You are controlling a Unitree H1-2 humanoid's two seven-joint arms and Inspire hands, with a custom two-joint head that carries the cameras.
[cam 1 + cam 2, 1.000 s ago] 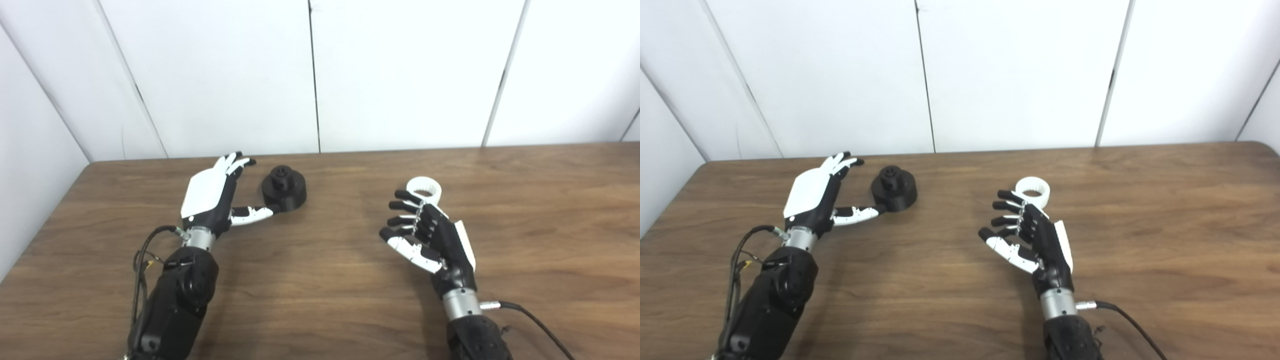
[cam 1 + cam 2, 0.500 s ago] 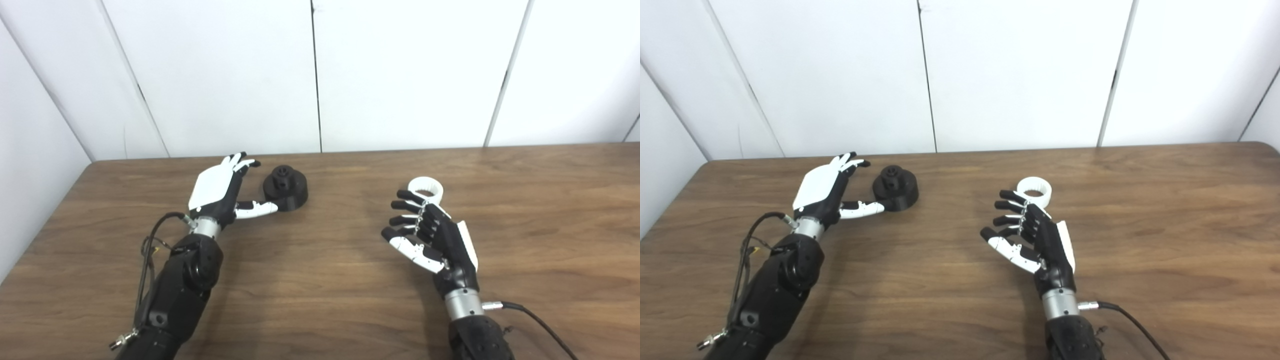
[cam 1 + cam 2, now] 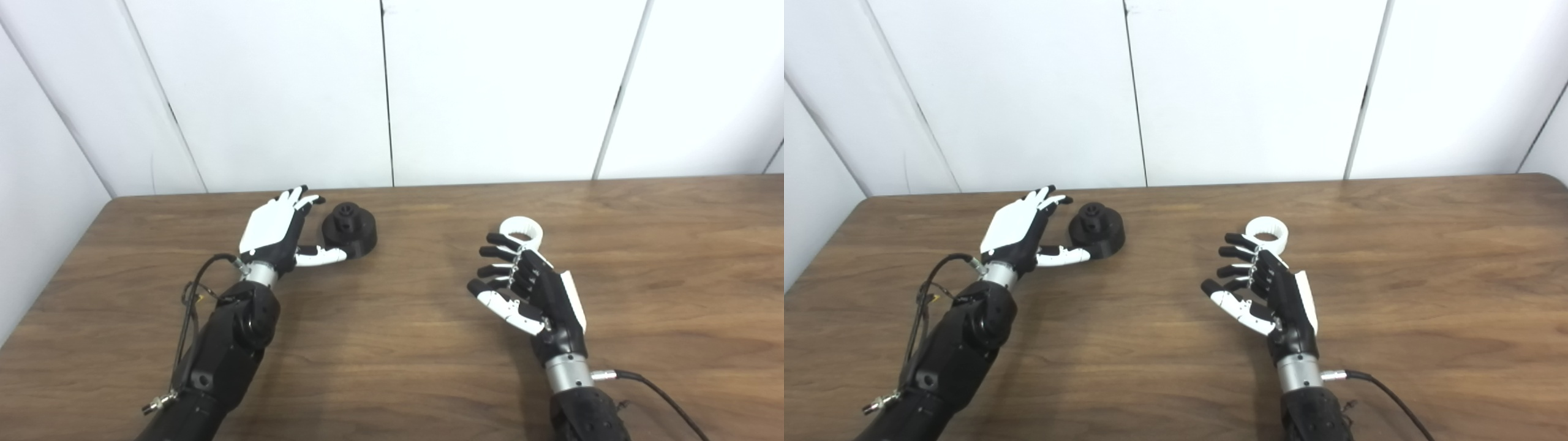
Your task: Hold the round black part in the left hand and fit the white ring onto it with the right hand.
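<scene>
While both hands sit over the wooden surface (image 3: 392, 343), neither one holds anything.

Left hand (image 3: 275, 229): fingers spread and stretched toward the back wall, white back of the hand up; its thumb (image 3: 320, 255) points to the right along the surface and reaches the near base of the black part, though actual contact cannot be judged.

Round black part (image 3: 349, 228): stands on the surface just to the right of the left hand, a small knob on top; it is not gripped.

Right hand (image 3: 530, 291): palm turned to the left, fingers (image 3: 493, 253) apart and slightly curled, holding nothing.

White ring (image 3: 521, 231): lies flat on the surface just beyond the right hand's fingertips, opening up; whether the fingers touch it cannot be told.

Spacing: black part and ring lie well apart, one at each hand.

Cables: a dark cable (image 3: 661, 398) leaves the right wrist, and wires (image 3: 190, 300) loop beside the left forearm.
</scene>
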